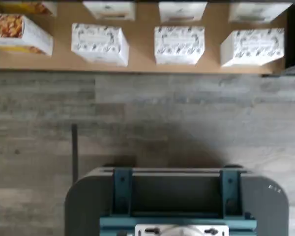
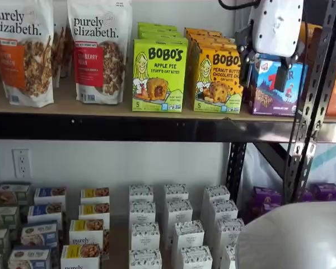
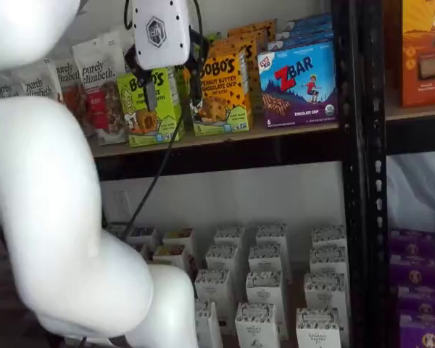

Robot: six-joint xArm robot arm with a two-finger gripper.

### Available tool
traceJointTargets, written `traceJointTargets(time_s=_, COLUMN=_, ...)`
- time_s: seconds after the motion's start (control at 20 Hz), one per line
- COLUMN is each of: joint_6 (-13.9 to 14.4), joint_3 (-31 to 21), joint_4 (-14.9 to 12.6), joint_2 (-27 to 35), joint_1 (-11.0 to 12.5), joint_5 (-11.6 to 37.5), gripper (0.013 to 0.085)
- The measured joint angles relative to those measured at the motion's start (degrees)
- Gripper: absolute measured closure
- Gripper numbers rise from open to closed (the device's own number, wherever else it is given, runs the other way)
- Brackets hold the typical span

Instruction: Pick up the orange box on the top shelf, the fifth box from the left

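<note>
The orange box (image 2: pixel 217 78) stands upright on the top shelf (image 2: pixel 101 106), with several like cartons behind it. It also shows in a shelf view (image 3: pixel 221 87), between the lime-green carton and the blue box. My gripper (image 2: pixel 265 73) hangs in front of the shelf, open and empty, with a plain gap between its black fingers (image 2: pixel 280 78). In one shelf view it overlaps the blue box; in a shelf view (image 3: pixel 172 90) it overlaps the lime-green carton. It is apart from the orange box. The wrist view does not show the orange box.
A lime-green Apple Pie carton (image 2: pixel 159 75), a blue ZBar box (image 3: pixel 299 83) and granola bags (image 2: pixel 22 50) share the top shelf. A black upright (image 2: pixel 313 101) stands to the right. White boxes (image 2: pixel 176 224) fill the lower level. The dark mount (image 1: pixel 177 196) shows in the wrist view.
</note>
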State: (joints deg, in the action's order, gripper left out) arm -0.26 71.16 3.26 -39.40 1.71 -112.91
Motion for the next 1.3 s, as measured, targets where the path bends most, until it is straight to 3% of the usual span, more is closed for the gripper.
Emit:
traceJointTargets(time_s=0.55, joint_6=-0.63, joint_3=-0.94, joint_4=-6.69, joint_2=3.79, joint_1=-1.27, joint_5=9.26, gripper=0.013)
traceJointTargets(time_s=0.75, joint_6=-2.54, joint_3=-1.53, joint_4=-5.51, joint_2=4.8, joint_1=1.32, joint_5=14.65, gripper=0.013)
traceJointTargets(time_s=0.95, joint_6=-4.07, joint_3=-0.06, joint_4=-4.6, joint_2=7.55, joint_1=3.02, joint_5=16.3, gripper=0.013)
traceJointTargets(time_s=1.15, joint_6=-5.99, joint_3=-1.11, joint_4=0.4, joint_2=7.9, joint_1=5.32, joint_5=22.59, gripper=0.013)
traceJointTargets(time_s=1.3, joint_6=-6.44, joint_3=-1.7, joint_4=2.58, joint_2=8.21, joint_1=5.39, joint_5=28.32, gripper=0.013)
